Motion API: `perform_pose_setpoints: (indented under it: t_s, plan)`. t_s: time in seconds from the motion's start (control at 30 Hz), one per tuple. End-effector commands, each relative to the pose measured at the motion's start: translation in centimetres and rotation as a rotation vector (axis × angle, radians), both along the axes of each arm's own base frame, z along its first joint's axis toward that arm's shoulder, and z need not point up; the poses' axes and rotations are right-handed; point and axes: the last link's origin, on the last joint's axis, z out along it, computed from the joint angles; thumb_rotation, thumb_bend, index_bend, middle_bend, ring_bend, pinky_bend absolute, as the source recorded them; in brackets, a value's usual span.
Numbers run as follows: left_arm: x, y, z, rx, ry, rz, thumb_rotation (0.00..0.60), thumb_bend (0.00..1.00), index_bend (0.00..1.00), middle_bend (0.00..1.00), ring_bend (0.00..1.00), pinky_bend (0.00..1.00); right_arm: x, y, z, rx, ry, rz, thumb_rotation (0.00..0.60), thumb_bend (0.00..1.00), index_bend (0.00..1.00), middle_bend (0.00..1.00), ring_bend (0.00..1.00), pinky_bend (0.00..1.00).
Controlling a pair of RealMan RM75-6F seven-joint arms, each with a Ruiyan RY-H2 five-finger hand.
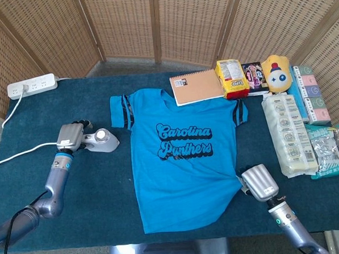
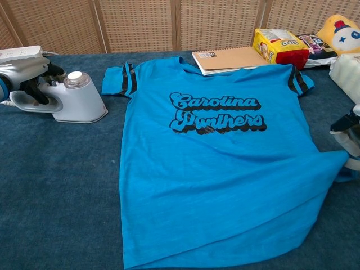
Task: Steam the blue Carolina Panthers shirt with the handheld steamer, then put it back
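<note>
The blue Carolina Panthers shirt (image 1: pixel 182 160) lies flat, face up, in the middle of the table (image 1: pixel 77 217); it also fills the chest view (image 2: pixel 214 169). The white handheld steamer (image 1: pixel 103 140) stands on the cloth left of the shirt's sleeve (image 2: pixel 79 101). My left hand (image 1: pixel 72 136) is at the steamer's handle, fingers (image 2: pixel 31 84) curled around it. My right hand (image 1: pixel 257 182) sits at the shirt's lower right edge. In the chest view that edge is drawn out to a point at my right hand (image 2: pixel 347 135), which grips it.
A white power strip (image 1: pixel 32 86) with a cable lies at the back left. Behind the shirt are a spiral notebook (image 1: pixel 197 87), a yellow snack bag (image 1: pixel 232 78) and a yellow plush toy (image 1: pixel 276 74). Tissue packs (image 1: pixel 289 132) and boxes (image 1: pixel 310 94) line the right side.
</note>
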Motion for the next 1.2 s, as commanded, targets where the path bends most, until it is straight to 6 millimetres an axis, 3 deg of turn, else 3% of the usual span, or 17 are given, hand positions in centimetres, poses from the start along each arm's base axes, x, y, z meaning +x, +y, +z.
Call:
perform_pose_setpoints:
  t_s: [0.03, 0.27, 0.4, 0.73, 1.2]
  plan:
    - [-0.1, 0.0, -0.2, -0.015, -0.003, 0.003, 0.582, 0.48, 0.41, 0.45, 0.43, 0.57, 0.0, 0.0, 0.1, -0.003, 0.000, -0.002, 0.600, 0.36, 0.76, 0.69, 0.69, 0.78]
    - [-0.3, 0.1, -0.1, -0.028, -0.007, 0.013, 0.579, 0.48, 0.45, 0.60, 0.55, 0.64, -0.1, 0.0, 0.3, -0.011, -0.001, -0.006, 0.600, 0.36, 0.76, 0.69, 0.69, 0.78]
    - [-0.3, 0.1, 0.1, -0.023, -0.024, 0.011, 0.582, 0.48, 0.49, 0.64, 0.58, 0.66, -0.1, 0.0, 0.4, -0.014, -0.003, -0.007, 0.600, 0.36, 0.76, 0.69, 0.69, 0.78]
    - [-0.2, -0.1, 1.3, 0.005, -0.015, -0.030, 0.583, 0.48, 0.50, 0.65, 0.59, 0.66, 0.1, -0.2, 0.4, -0.016, -0.004, -0.005, 0.600, 0.36, 0.76, 0.69, 0.69, 0.78]
    - [0.1, -1.2, 1.4, 0.026, -0.053, -0.080, 0.600, 0.48, 0.51, 0.66, 0.59, 0.66, -0.1, 0.0, 0.7, -0.025, -0.010, -0.004, 0.600, 0.36, 0.76, 0.69, 0.69, 0.78]
